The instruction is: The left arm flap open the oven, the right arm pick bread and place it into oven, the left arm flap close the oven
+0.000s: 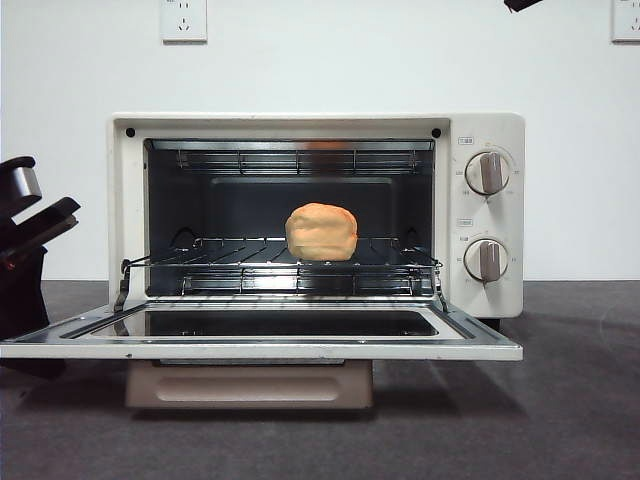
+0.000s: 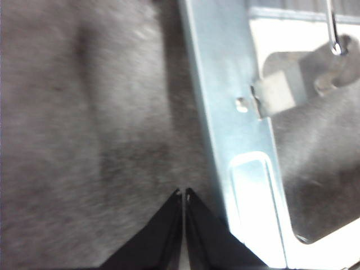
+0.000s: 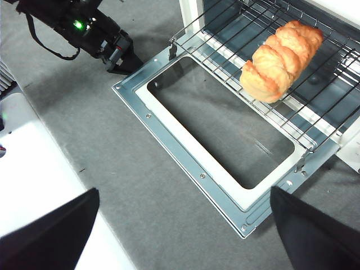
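Writing: small labels sit above each knob on the oven (image 1: 315,215), too small to read; no brand name is legible.
Oven: one cream-white toaster oven on the grey table (image 1: 580,400), its door (image 1: 270,335) dropped flat toward the camera, the beige handle (image 1: 250,385) hanging below the door's front edge.
Knobs: two grey-brown knobs (image 1: 487,172) on the oven's right panel, one above the other, at about 3 o'clock from the cavity.
Rack: one wire rack (image 1: 240,265) inside the cavity, reaching forward to the door opening.
Bread: one golden-brown loaf (image 1: 321,232), resting on the rack near the middle of the cavity; the right wrist view shows the bread (image 3: 281,59) as long and lumpy.
Left gripper: the left gripper (image 2: 184,194) is low over the table just beside the door's left edge, at about 9 o'clock from the oven in the front view; its jaws are pressed together with nothing between them.
Right gripper: the right gripper (image 3: 180,225) hangs high above the open door, jaws spread wide apart and empty.
Wall sockets: two white sockets (image 1: 184,20) on the wall, at 11 and 2 o'clock from the oven.
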Controlling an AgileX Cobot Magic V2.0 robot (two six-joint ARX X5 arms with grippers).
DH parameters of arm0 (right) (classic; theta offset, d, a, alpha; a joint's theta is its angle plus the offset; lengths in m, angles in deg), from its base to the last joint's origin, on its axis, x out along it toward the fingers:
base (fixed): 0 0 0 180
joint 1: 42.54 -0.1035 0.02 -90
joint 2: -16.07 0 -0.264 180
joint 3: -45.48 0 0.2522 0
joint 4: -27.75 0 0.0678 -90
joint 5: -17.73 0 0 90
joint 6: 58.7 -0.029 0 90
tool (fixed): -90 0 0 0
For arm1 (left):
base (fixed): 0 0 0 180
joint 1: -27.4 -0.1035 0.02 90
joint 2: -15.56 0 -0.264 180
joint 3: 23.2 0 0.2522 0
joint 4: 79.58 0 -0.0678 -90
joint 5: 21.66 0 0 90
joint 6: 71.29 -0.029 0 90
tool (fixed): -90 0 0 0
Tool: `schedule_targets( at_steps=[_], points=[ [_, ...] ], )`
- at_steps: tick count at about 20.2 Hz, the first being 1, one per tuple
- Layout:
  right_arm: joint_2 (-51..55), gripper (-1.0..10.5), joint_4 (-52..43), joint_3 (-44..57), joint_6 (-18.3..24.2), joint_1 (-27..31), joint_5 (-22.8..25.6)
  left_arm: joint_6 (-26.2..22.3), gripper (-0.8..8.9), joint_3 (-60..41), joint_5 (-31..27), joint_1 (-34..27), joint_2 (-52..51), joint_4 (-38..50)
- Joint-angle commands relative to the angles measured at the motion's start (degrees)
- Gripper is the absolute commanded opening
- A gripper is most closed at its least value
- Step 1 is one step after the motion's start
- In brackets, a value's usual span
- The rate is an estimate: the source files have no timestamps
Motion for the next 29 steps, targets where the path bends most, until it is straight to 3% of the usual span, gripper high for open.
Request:
schedule_targets(
  at_steps=[1,17,29],
  points=[
    [-0.3,4.8,-0.2,-1.0,0.2,-0.5,-0.1,-0.7,0.14,0.2,1.7,-0.1,1.8,0.5],
    [-0.3,4.8,-0.2,-1.0,-0.2,-0.5,0.0,4.0,0.15,0.3,18.9,-4.5,1.8,9.5],
    [-0.3,4.8,-0.2,-1.0,-0.9,-0.5,0.0,8.4,0.15,0.3,21.2,-7.0,-1.5,16.6]
  ],
)
